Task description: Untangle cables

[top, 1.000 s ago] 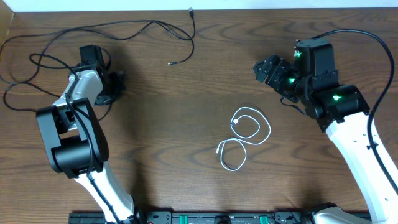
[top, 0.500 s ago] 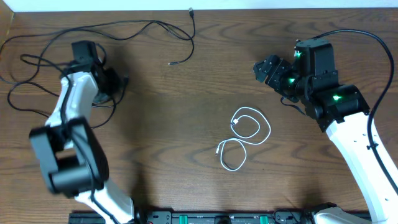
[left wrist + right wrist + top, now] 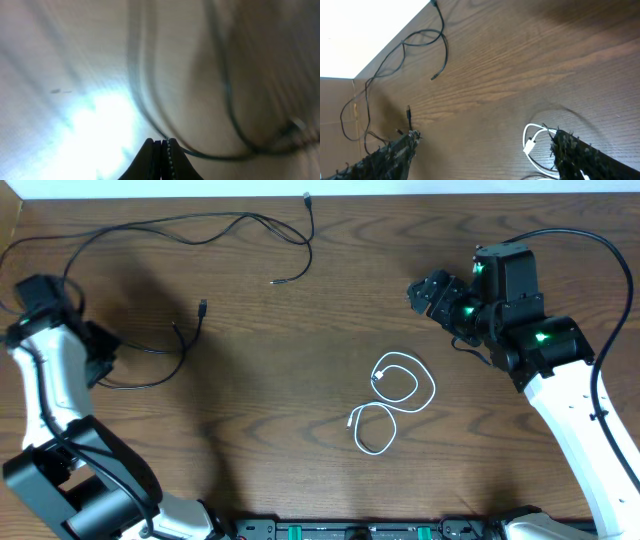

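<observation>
Left fingers (image 3: 150, 162): pressed together at the table's (image 3: 260, 400) far-left edge, seemingly pinching the short black cable (image 3: 160, 350); the wrist view is blurred.
Right fingers (image 3: 580, 157): spread, empty, hovering.
Other cables: long black cable (image 3: 200, 222) lies along the far edge; white cable (image 3: 398, 392) sits mid-table in 2 loops, well apart.
Risk 1: the thin cord could slip from the pinch.
Risk 2: pulling further left could drag it off the table or snag the long one behind the arm.

Left claw (image 3: 161, 145) pinched shut — right claw (image 3: 424, 288) spread wide, hovering.
</observation>
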### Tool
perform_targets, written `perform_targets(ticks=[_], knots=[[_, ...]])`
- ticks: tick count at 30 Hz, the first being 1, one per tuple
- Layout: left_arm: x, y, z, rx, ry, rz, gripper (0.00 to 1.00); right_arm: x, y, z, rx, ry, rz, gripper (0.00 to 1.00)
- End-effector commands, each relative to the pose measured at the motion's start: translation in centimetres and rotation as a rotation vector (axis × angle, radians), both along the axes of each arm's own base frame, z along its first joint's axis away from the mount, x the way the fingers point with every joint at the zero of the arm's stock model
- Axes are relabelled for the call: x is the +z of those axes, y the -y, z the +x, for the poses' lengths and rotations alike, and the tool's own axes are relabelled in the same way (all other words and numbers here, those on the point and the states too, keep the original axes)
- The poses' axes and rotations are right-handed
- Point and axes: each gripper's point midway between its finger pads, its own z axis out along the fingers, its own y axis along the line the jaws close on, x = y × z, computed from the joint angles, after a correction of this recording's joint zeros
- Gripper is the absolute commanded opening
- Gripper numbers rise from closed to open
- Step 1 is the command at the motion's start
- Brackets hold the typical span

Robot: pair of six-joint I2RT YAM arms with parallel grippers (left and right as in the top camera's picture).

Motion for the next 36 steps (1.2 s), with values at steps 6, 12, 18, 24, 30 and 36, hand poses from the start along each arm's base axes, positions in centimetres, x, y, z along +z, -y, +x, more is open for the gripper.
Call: perform_targets(ticks=[6,12,18,24,30,36], knots=[[-2.7,-1.0,-4.2,0.182,-0.085,-0.043,0.07,0.2,0.0,0.3,0.010,0.016,-0.006,0.86],[-6.7,0.2,-6.0,0.230,-0.110,-0.067,0.07,0.2,0.0,0.3,0.011,0.015,-0.007,0.86],[-8.2,0.4,-6.0,0.229,-0.089,-0.060,0.07,0.1,0.1,0.2,0.021,0.015,-0.017,0.85],[-8.8,1.4,-4.7,0.208,-0.021,-0.118,0.07,0.1,0.0,0.2,0.021,0.015,-0.017,0.85],[-10.2,2.0,-5.5,0.276,-0.036,-0.141,0.07,0.1,0.1,0.2,0.021,0.015,-0.017,0.85],[-11.1,2.9,-4.5,0.240,-0.005,-0.196,0.07,0.0,0.1,0.1,0.021,0.012,-0.018,0.84]])
